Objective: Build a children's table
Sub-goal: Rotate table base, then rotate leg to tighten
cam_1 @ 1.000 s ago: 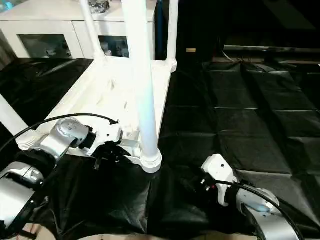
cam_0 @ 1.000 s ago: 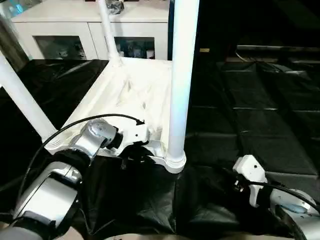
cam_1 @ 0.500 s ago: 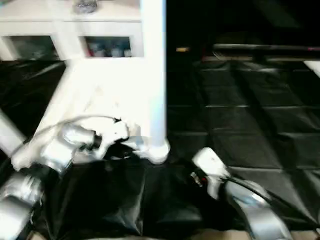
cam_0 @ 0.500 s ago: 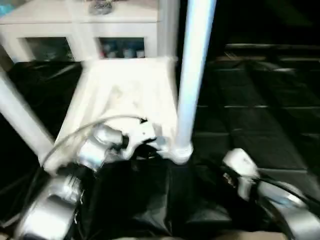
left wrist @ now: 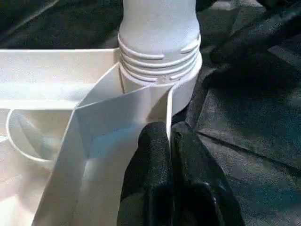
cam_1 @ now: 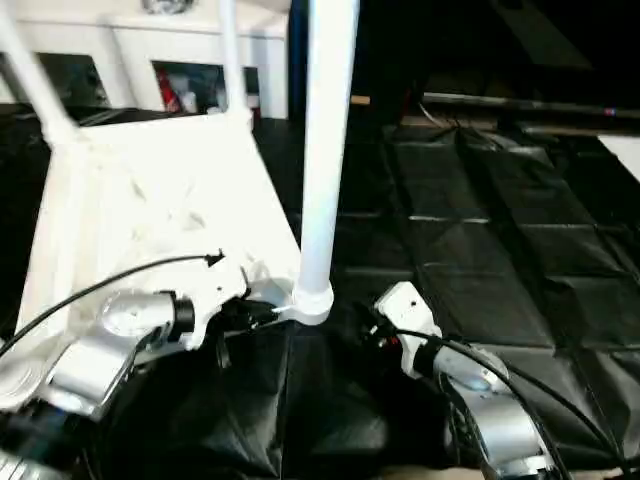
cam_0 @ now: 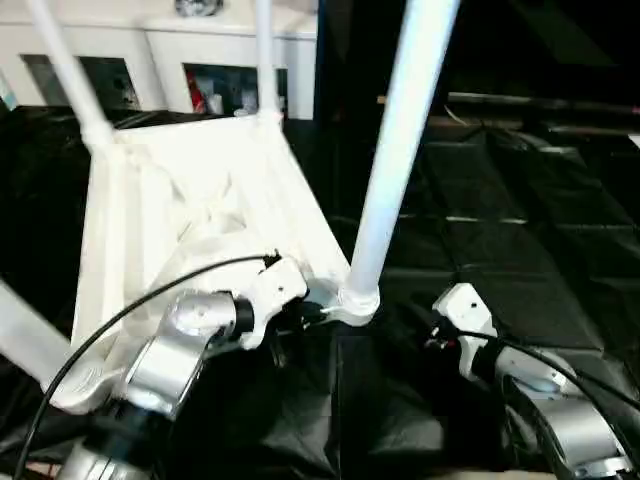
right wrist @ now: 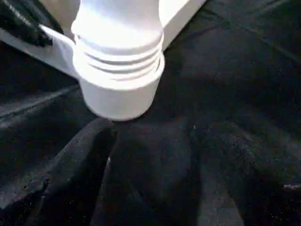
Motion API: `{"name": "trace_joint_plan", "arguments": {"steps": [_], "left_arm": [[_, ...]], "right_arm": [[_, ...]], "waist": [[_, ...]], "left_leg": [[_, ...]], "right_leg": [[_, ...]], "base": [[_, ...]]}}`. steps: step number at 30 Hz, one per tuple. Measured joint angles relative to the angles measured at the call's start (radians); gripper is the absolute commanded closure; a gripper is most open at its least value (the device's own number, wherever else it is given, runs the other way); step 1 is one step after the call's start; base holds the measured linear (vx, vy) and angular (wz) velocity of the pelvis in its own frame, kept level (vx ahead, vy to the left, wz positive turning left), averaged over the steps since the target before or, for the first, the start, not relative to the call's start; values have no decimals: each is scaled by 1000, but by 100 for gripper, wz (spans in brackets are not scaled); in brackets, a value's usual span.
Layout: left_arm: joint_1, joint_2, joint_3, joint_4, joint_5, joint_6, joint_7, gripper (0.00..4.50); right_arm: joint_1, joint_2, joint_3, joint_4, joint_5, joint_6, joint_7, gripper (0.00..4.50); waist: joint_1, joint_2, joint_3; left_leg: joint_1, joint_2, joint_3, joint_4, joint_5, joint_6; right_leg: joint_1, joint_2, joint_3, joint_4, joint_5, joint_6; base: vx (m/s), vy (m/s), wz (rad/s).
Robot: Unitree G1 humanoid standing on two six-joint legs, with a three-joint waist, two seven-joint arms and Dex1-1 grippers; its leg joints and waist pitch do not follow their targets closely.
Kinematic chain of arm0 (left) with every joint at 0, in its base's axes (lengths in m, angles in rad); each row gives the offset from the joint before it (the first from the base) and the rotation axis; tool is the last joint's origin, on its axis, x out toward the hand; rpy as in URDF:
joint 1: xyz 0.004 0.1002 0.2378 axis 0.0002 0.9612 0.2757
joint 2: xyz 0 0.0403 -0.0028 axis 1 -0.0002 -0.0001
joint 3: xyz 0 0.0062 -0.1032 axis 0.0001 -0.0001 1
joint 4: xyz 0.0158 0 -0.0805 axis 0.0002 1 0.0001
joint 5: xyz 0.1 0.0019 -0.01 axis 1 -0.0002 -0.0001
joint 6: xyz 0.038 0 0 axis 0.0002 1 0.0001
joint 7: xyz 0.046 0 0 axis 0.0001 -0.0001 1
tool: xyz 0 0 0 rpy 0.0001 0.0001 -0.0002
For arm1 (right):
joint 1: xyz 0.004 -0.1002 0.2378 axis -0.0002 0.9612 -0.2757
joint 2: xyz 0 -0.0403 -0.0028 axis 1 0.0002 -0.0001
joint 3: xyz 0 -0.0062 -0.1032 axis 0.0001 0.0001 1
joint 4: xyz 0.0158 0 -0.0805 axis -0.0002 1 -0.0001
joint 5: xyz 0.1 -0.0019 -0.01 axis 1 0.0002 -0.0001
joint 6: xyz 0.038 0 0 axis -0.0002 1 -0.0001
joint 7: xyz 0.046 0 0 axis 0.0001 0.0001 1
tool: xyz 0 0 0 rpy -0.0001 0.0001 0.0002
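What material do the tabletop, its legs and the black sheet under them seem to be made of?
Tabletop: probably moulded plastic, white and smooth; thin ribs and walls show on its underside in the left wrist view.
Legs: likely the same white plastic, glossy tubes with ringed, flared ends.
Black sheet: seems thin plastic film or coated cloth; it creases, folds and reflects light.

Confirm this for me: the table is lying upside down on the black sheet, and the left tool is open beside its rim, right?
Not open: the left wrist view shows the left tool shut on the thin rim of the table, which does lie upside down on the black sheet.
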Motion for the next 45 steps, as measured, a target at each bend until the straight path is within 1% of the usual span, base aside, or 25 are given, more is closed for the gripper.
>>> {"name": "trace_joint_plan", "arguments": {"steps": [1, 2, 3, 4, 6, 7, 9, 12, 15, 21, 22, 25, 28, 30, 31, 32, 34, 36, 37, 39, 42, 45], "left_arm": [[1, 1, -2, -1, 0, -1, 0, 421], [1, 0, -2, -3, 0, 0, 1, 405], [3, -4, 2, -4, -8, 2, 4, 405], [7, -7, 11, -5, -22, 4, 11, 386], [9, -12, 12, -6, -30, 3, 21, 379], [9, -5, 7, -6, -29, -4, 22, 370], [9, 8, 6, -6, -27, -12, 22, 349], [9, 32, 2, -9, -28, -16, 11, 349], [11, 70, -1, -21, -30, -5, -13, 349], [11, 83, -4, -27, -30, 4, -20, 349], [9, 83, -6, -26, -30, 5, -20, 377], [-4, 85, -16, -15, -30, 10, -22, 377], [-12, 89, -21, -7, -30, 12, -22, 410], [-21, 91, -25, 1, -30, 16, -26, 418], [-25, 94, -25, 3, -30, 21, -31, 441], [-28, 97, -28, 4, -30, 26, -36, 446], [-40, 106, -32, 12, -32, 31, -52, 450], [-45, 110, -34, 19, -39, 32, -61, 450], [-48, 115, -36, 22, -39, 32, -67, 450], [-51, 119, -44, 24, -39, 32, -76, 450], [-62, 119, -52, 32, -39, 33, -85, 450], [-72, 120, -53, 44, -42, 30, -94, 450]], "right_arm": [[-7, 0, 1, 0, 0, -5, 1, 80], [-11, 0, 3, 0, 0, -8, 1, 80], [-13, -1, 3, 0, 0, -9, 1, 80], [-13, -3, 3, 1, 0, -10, 1, 80], [-14, -3, 3, 1, 1, -10, 1, 80], [-17, -3, 3, 1, 1, -11, 1, 80], [-21, -3, 3, 1, 1, -12, 1, 80], [-21, -3, 3, 1, 2, -14, 3, 80], [-21, -9, 3, 2, 2, -14, 5, 80], [-21, -9, 3, 10, 2, -15, 12, 80], [-22, -9, 3, 11, 2, -15, 12, 80], [-30, -9, 3, 17, 3, -19, 12, 80], [-47, -7, 2, 19, 6, -33, 13, 80], [-55, 1, -4, 20, 14, -39, 17, 80], [-55, 3, -5, 22, 23, -38, 26, 52], [-56, 5, -7, 25, 34, -36, 40, 45], [-62, 14, -9, 37, 68, -24, 72, 45], [-72, 20, -11, 43, 90, -9, 95, 12], [-85, 21, -10, 47, 94, -7, 110, 2], [-106, 21, -5, 56, 93, -10, 120, 0], [-142, 22, 17, 91, 77, -30, 132, 0], [-174, 33, 40, 140, 53, -51, 135, 0]], "waist": [[2, 0, 0], [2, -1, 0], [4, -1, 0], [7, -3, 1], [14, -9, 3], [15, -12, 4], [15, -16, 3], [13, -20, 1], [12, -20, 1], [12, -21, 0], [12, -21, 0], [14, -21, 0], [14, -21, 0], [14, -21, 0], [14, -21, 0], [13, -21, 0], [11, -21, 0], [10, -21, 0], [9, -20, -1], [10, -20, -1], [12, -20, -1], [10, -20, -1]], "left_leg": [[0, 0, 0, 0, 0, 0], [0, 0, 0, 0, 0, 0], [0, 0, 0, 0, 0, 0], [-1, 0, 0, 0, 0, 0], [-1, 0, 0, 0, 0, 0], [-1, 0, 0, 0, 0, 0], [-1, 0, 0, 0, 0, 0], [-1, 0, 0, 0, 0, 0], [0, 0, 0, 0, 0, -2], [0, 0, 0, 0, 0, -2], [0, 0, 0, 0, 0, -2], [0, 0, 0, 0, 0, -2], [0, 0, 0, 0, 0, -3], [0, 0, 0, 0, -1, -4], [0, 1, 0, 0, -2, -6], [0, 1, 0, 0, -2, -6], [0, 1, 0, 0, -2, -6], [0, 1, 0, 0, -2, -7], [0, 1, 0, 0, -2, -7], [0, 1, 0, 0, -2, -6], [0, 1, 0, 0, 1, -3], [0, 1, 0, 1, 1, -4]], "right_leg": [[0, 0, 0, 0, 0, 0], [0, 0, 0, 0, 0, 0], [0, 0, 0, 0, 0, 0], [-1, 0, 0, 0, 0, 0], [-1, 0, 0, 0, 0, 0], [-1, 0, 0, 1, 0, 0], [-1, 0, 0, 1, 0, 0], [-1, 0, 0, 1, 0, 0], [-1, 0, 0, 2, 0, 0], [-1, 0, 0, 3, 0, 0], [-1, 0, 0, 3, 0, 0], [-1, 0, 0, 3, 0, 0], [-1, 0, 0, 4, 1, -1], [-1, 0, 0, 4, 1, -1], [-1, 0, 0, 5, 1, -1], [-1, 0, 0, 5, 1, -1], [-1, 0, 0, 5, 2, -1], [-1, 0, 0, 5, 2, -2], [-2, 1, 0, 5, 2, -2], [-2, 1, 0, 4, 2, -2], [-1, 1, 0, 4, 2, -2], [-1, 1, 0, 4, 2, -2]], "base": [[0, 0, 0], [0, 0, 0], [0, 0, 0], [0, 0, 0], [0, 0, 0], [0, 0, 0], [0, 0, 0], [0, 0, 0], [0, 0, 0], [0, 0, 0], [0, 0, 0], [0, 0, 0], [0, 0, 0], [0, 0, 0], [0, 0, 0], [0, 0, 0], [0, 0, 0], [0, 0, 0], [0, 0, 0], [0, 0, 0], [0, 0, 0], [0, 0, 0]]}}
